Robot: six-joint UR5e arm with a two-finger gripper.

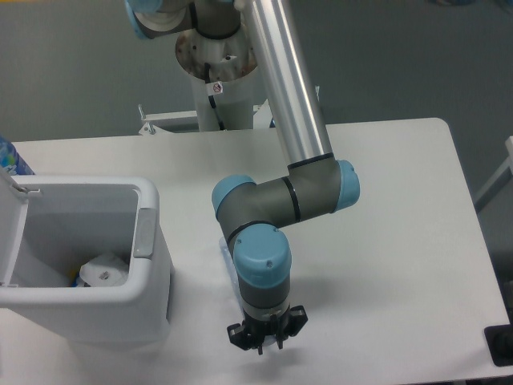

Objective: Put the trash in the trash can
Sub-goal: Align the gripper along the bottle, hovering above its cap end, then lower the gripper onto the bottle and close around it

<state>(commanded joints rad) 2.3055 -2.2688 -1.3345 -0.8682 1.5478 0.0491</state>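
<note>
The arm reaches down over the front of the white bench (401, 241), its wrist turned straight down so that the gripper (263, 343) points at the surface near the front edge. From this high fixed view the wrist housing covers most of the tool; only the dark ends of the fingers show below it, and whether the jaws are apart or together cannot be told. Just behind the wrist, between the arm's forearm joint and the bin, a sliver of pale bluish clear plastic (227, 255) shows above the bench; this is probably the crushed bottle, held in the gripper and mostly hidden under the arm, which would explain why the tool is rising here. The trash can (152, 265) stands at the left front of the bench with its hinged lid (12, 233) swung up and back, so the mouth is open to receive things from above; the light-grey latch tab (144, 233) hangs on the side facing the arm. Inside, at the bottom, lies a white crumpled piece (104, 271) with a dark spot, likely the paper packet already dropped in. At the far left edge a bottle with a bright blue label (11, 158) peeks from behind the lid, set apart from the work. By this reading one piece is done and the bottle, already being lifted, is left to carry left over the rim.
</note>
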